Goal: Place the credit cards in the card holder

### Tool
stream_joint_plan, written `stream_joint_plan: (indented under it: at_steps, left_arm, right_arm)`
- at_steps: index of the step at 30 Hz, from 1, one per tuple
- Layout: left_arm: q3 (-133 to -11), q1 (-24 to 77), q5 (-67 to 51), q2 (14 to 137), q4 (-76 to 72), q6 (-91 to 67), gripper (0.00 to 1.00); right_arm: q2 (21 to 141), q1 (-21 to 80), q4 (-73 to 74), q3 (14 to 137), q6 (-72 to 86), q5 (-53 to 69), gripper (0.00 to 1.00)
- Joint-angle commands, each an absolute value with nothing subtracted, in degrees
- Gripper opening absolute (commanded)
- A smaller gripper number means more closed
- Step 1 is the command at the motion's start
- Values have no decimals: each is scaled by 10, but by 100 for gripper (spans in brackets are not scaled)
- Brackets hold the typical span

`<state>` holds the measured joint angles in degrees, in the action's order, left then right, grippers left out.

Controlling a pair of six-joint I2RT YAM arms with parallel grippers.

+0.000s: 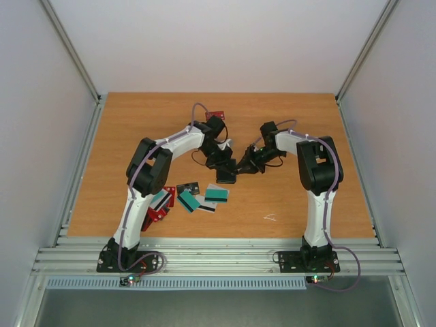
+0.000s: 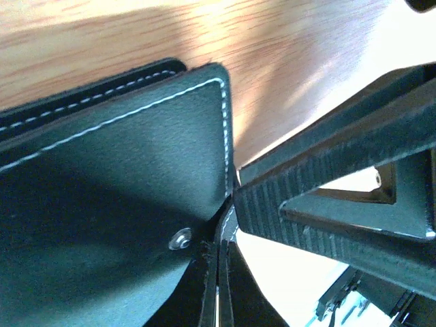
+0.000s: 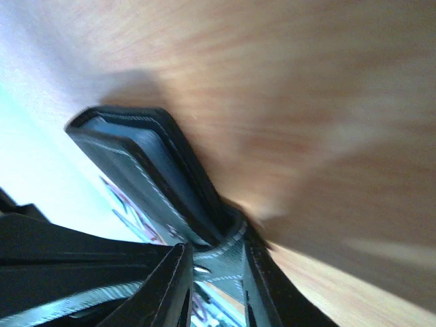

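The black card holder (image 1: 227,175), with white stitching, is held just above the middle of the table by my left gripper. My left gripper (image 1: 221,162) is shut on one edge of it; in the left wrist view its jaws (image 2: 219,279) pinch the leather beside a metal snap (image 2: 180,238). My right gripper (image 1: 243,165) is part open around a stitched flap of the card holder (image 3: 136,160), which sits between its jaws (image 3: 218,262). Several credit cards lie near the left arm: two teal (image 1: 216,194) (image 1: 189,200), one black (image 1: 188,187) and red ones (image 1: 158,208).
A red card (image 1: 216,114) lies at the far side behind the left arm. A small white scrap (image 1: 270,217) lies on the wood near the right arm. The right gripper's ribbed finger (image 2: 327,204) fills the right of the left wrist view.
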<state>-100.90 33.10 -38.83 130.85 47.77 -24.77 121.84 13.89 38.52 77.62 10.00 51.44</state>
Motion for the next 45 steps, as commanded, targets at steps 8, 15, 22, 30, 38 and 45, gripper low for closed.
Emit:
stream_joint_plan:
  at_steps: [8, 15, 22, 30, 38, 45]
  left_arm:
    - [-1113, 326, -366, 1347, 574, -200, 0]
    - [-1125, 316, -381, 1365, 585, -190, 0]
    - [-1119, 308, -379, 1370, 587, -165, 0]
    - [-1119, 300, -386, 1370, 585, -162, 0]
    - [-1119, 299, -395, 1375, 584, -162, 0]
    - [-1132, 296, -392, 1382, 595, -156, 0]
  right_arm:
    - [1086, 153, 452, 714, 10, 500, 28]
    - [1084, 188, 405, 675, 20, 535, 27]
    - [1128, 196, 341, 694, 82, 545, 24]
    - [1156, 196, 295, 703, 137, 512, 16]
    - [1190, 194, 285, 702, 141, 479, 10]
    - [1209, 181, 316, 708, 129, 455, 9]
